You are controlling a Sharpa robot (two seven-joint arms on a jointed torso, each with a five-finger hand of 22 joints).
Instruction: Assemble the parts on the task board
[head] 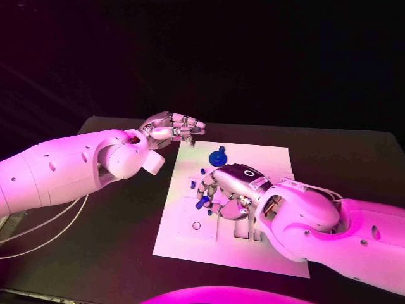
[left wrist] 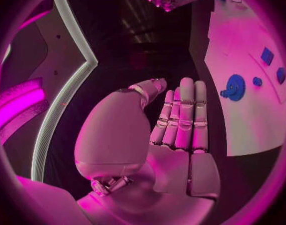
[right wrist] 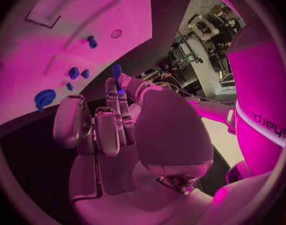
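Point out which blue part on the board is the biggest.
The round blue disc near the task board's far edge, closest to the left hand. The other blue parts are much smaller pieces.

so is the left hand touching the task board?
Apart. The left wrist view shows the left hand with fingers straight and together, holding nothing, and a dark strip of table between it and the task board.
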